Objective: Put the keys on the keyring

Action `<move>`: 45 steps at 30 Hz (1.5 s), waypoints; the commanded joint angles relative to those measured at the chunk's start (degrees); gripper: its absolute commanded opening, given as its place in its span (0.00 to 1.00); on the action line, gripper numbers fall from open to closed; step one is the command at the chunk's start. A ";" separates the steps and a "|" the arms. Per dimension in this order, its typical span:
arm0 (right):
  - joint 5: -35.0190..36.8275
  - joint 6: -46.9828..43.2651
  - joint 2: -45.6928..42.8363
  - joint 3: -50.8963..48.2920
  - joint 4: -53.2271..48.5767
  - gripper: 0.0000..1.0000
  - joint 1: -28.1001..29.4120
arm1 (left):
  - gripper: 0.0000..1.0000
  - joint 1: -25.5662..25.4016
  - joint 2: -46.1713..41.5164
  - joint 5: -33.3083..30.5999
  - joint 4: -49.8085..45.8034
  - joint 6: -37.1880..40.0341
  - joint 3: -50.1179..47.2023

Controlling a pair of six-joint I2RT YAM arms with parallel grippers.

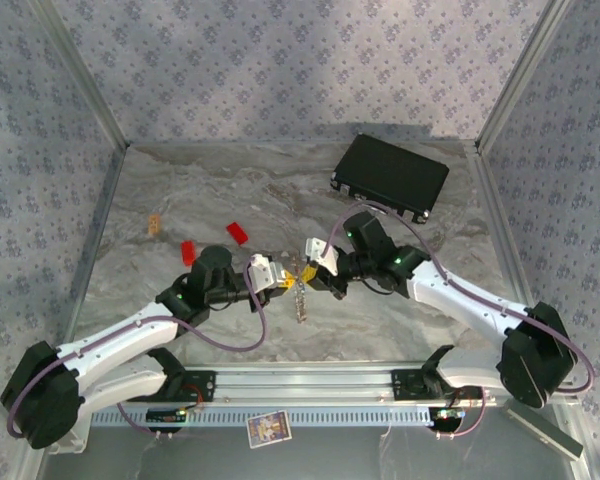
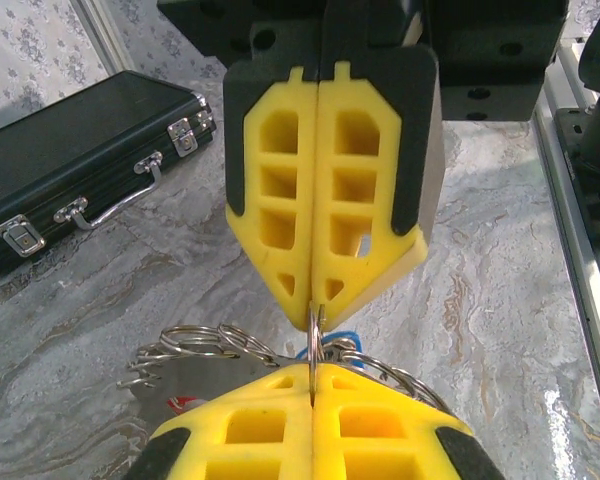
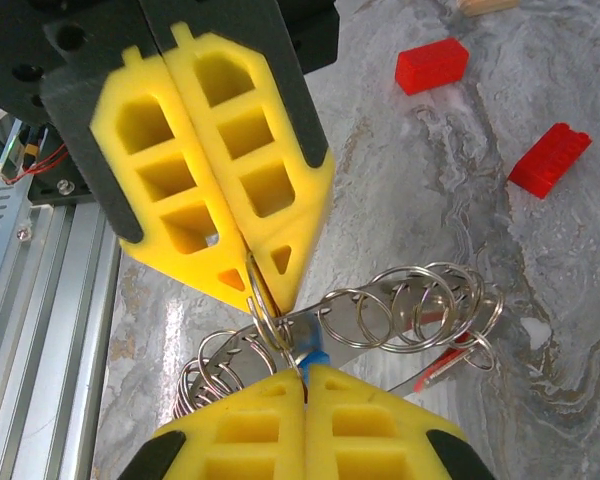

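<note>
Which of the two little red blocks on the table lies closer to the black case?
The red block lying further back and to the right. The other red block sits more to the left, nearer the small tan piece.

Bright, even light is falling from above; the surface (image 2: 565, 420) is showing soft glare; the near yellow jaws are appearing slightly blurred.

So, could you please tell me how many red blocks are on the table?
2 red blocks: one left of centre, the other just to its right and farther back. Others may be hidden.
</note>
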 commanded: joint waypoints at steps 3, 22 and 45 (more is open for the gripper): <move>0.46 -0.70 -0.51 1.39 -1.96 0.12 -0.17 | 0.00 -0.31 -1.39 2.89 3.18 0.52 0.48; -4.81 0.92 -1.94 -1.21 5.66 0.25 0.53 | 0.00 -0.27 -1.15 3.04 3.53 0.29 0.57; 3.11 -6.04 -0.61 6.73 -7.41 0.00 3.16 | 0.22 -0.31 -1.72 -2.52 -4.45 0.94 3.36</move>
